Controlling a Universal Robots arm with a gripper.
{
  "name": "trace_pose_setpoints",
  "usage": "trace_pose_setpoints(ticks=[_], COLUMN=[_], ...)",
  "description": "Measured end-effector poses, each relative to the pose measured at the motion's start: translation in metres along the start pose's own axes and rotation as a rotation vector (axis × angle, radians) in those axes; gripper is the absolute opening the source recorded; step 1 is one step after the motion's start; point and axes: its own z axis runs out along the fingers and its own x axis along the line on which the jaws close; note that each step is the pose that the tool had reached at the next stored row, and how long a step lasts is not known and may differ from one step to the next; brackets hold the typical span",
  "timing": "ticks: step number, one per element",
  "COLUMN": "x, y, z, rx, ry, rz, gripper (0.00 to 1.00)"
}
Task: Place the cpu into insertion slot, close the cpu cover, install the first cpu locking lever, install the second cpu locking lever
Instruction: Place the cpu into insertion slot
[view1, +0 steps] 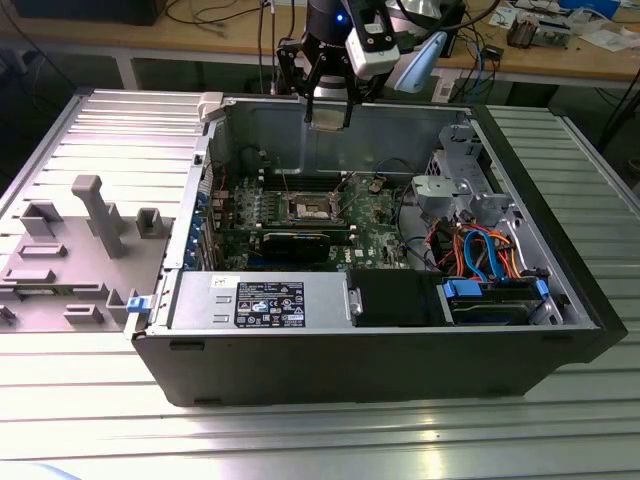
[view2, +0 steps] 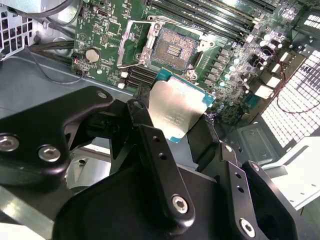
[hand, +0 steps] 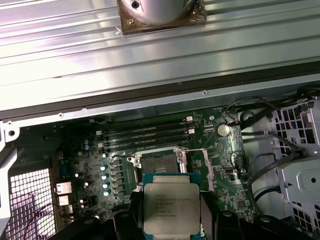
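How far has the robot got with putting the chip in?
Just the start. The hand holds the chip in the air above the board. The socket is empty and its cover stands open. Seating the chip, closing the cover and locking it are not done yet.

computer case (view1: 380, 370): lies open on the counter (view1: 300, 440). motherboard (view1: 375, 215): in the case, toward its rear wall. insertion slot (view1: 312, 208): on the motherboard. power supply (view1: 260, 300): along the case's front wall. drive cage (view1: 455, 195): inside, exterior view's right. fixture tray (view1: 70, 250): beside the case, exterior view's left. cpu (view2: 177, 107): between the jaws, apart from the insertion slot.
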Motion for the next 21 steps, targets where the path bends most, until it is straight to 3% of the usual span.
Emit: trace_pose_setpoints(ticks=[21], x=[0.0], y=[0.0], z=[0.0], rx=[-0.0006], ry=[-0.0028], rz=[0.032], gripper=[0.54])
